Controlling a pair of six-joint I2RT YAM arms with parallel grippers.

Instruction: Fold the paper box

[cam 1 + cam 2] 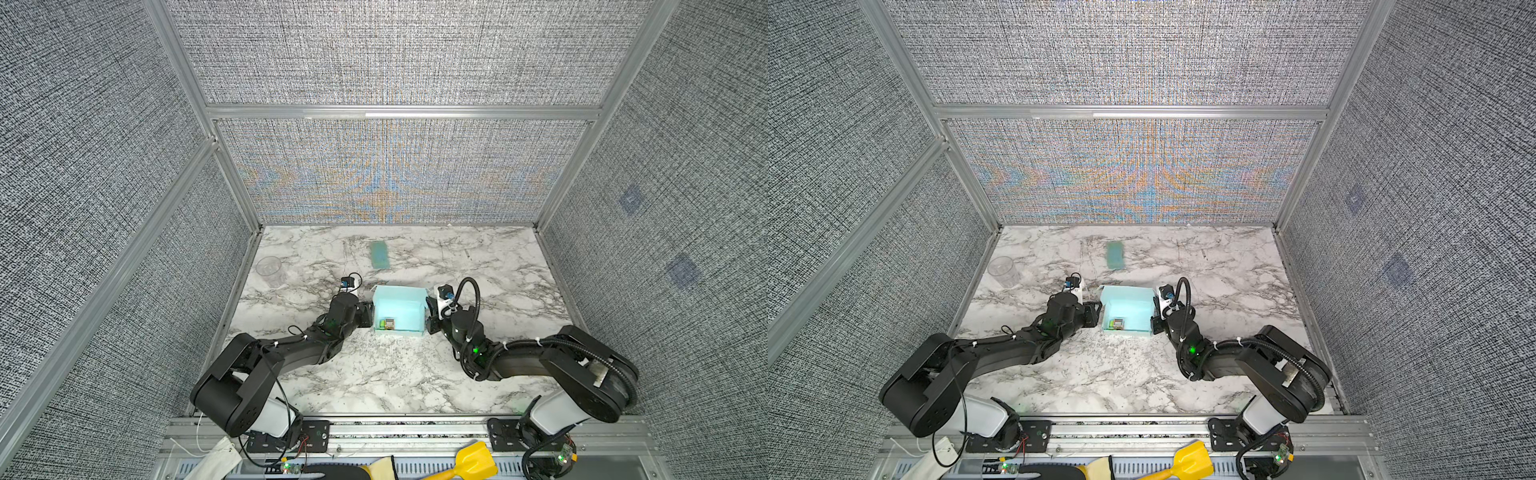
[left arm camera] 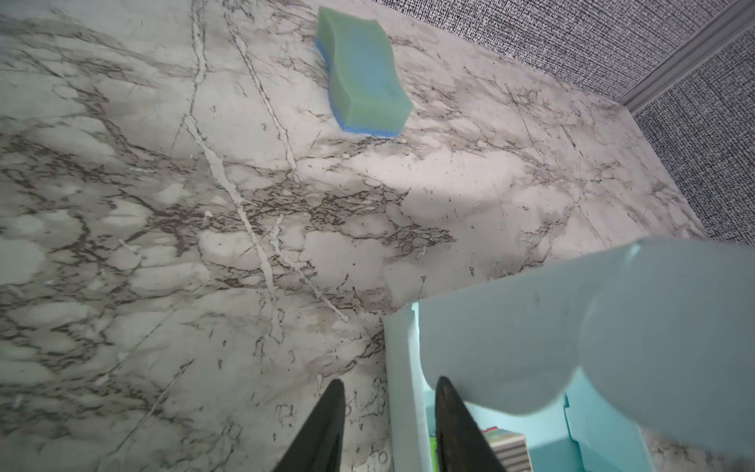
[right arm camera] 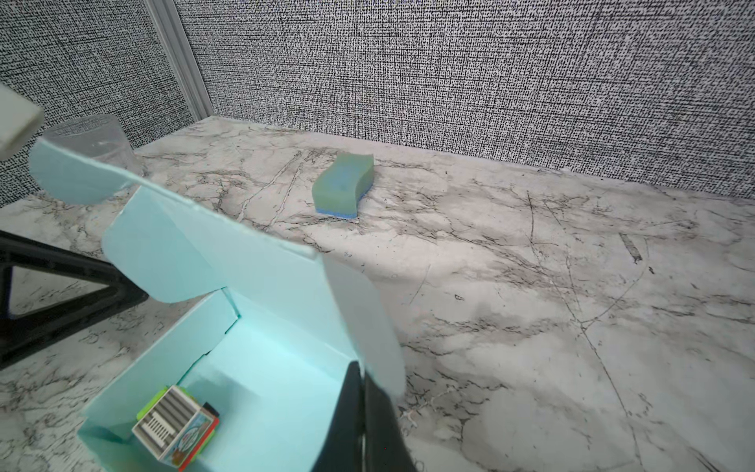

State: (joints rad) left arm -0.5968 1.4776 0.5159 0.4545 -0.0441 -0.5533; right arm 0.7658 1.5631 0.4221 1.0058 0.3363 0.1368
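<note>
The left pincer stands part open astride the left wall of the paper box. The right pincer, closed, seems to pinch its right side. The box sits mid worktop, lid raised, holding a small barcoded packet. Closing looks in hand; next, tuck flaps, lower lid.

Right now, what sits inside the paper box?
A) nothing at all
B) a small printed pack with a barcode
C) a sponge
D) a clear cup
B: the small printed pack lies in a corner of the paper box, while the sponge and the clear cup are outside it on the table.
</note>
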